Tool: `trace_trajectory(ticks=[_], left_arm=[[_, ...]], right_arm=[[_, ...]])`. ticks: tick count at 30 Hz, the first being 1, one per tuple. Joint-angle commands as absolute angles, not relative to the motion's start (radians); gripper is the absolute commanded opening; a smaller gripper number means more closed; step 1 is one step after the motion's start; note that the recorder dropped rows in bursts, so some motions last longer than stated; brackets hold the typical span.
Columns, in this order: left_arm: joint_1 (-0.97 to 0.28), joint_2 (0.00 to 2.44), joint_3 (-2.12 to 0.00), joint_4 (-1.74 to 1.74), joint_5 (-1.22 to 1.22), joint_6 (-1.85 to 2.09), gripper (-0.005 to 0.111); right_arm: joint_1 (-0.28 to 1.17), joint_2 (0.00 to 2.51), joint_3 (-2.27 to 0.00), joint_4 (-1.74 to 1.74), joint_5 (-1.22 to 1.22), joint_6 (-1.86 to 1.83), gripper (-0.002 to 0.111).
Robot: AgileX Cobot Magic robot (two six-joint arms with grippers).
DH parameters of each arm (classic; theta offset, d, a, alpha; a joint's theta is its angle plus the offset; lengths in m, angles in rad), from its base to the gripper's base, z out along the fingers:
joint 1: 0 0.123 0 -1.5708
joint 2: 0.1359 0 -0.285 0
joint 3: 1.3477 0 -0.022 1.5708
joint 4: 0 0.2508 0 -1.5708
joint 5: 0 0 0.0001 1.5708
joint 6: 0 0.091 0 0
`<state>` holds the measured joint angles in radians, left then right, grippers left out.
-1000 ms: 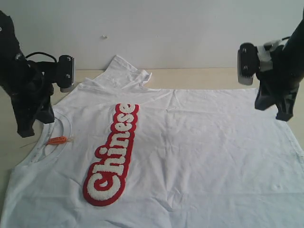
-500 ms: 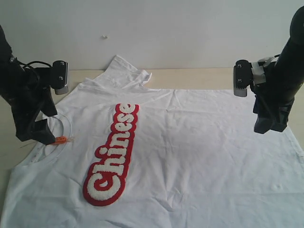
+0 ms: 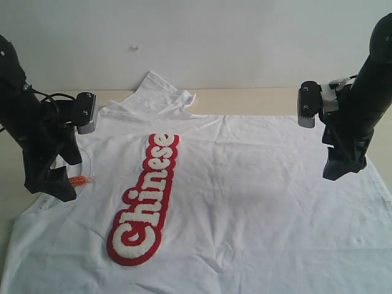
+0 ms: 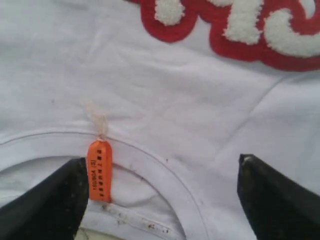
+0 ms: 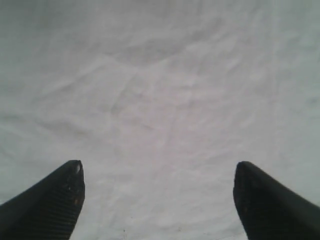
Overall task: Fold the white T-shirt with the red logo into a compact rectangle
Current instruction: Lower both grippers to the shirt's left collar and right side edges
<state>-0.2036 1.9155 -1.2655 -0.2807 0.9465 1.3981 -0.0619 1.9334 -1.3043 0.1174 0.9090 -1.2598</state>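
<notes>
With the white T-shirt [image 3: 257,202] flat on the tabletop [image 3: 257,98], collar [image 4: 150,160] at 9 o'clock, and the left fingers [image 4: 45,205] and right fingers [image 5: 280,200] both spread empty above it, we should descend together and pinch 2 layers evenly.

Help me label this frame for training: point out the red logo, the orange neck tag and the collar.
red logo [image 3: 146,196]: exterior view, middle of the strip.
orange neck tag [image 4: 99,170]: left wrist view, tag's centre.
collar [image 4: 165,175]: left wrist view, ribbed band.
</notes>
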Motion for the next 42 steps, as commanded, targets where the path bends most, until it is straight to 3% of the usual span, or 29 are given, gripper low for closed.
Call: trace_trajectory(ticks=[1, 8, 14, 19, 34, 42], left_arm=[[-0.208, 1.923, -1.271, -0.301, 0.955, 1.41, 0.078], [-0.208, 1.928, -1.271, -0.369, 0.955, 1.413, 0.078], [-0.208, 1.928, -1.271, -0.412, 0.955, 1.413, 0.078], [-0.208, 1.949, -1.271, -0.383, 0.944, 1.438, 0.078], [-0.165, 2.027, -1.332, -0.371, 0.936, 1.519, 0.078], [-0.148, 2.106, -1.393, -0.362, 0.958, 1.625, 0.078]], right_arm=[[-0.064, 1.932, -1.313, 0.218, 0.897, -1.254, 0.079], [-0.064, 1.932, -1.313, 0.211, 0.961, -1.365, 0.08], [-0.064, 1.932, -1.313, 0.099, 0.948, -1.225, 0.105], [-0.064, 1.942, -1.313, 0.018, 0.977, -1.405, 0.105], [-0.066, 2.032, -1.313, -0.033, 1.026, -1.426, 0.105], [-0.14, 2.059, -1.313, -0.059, 0.969, -1.401, 0.105]])
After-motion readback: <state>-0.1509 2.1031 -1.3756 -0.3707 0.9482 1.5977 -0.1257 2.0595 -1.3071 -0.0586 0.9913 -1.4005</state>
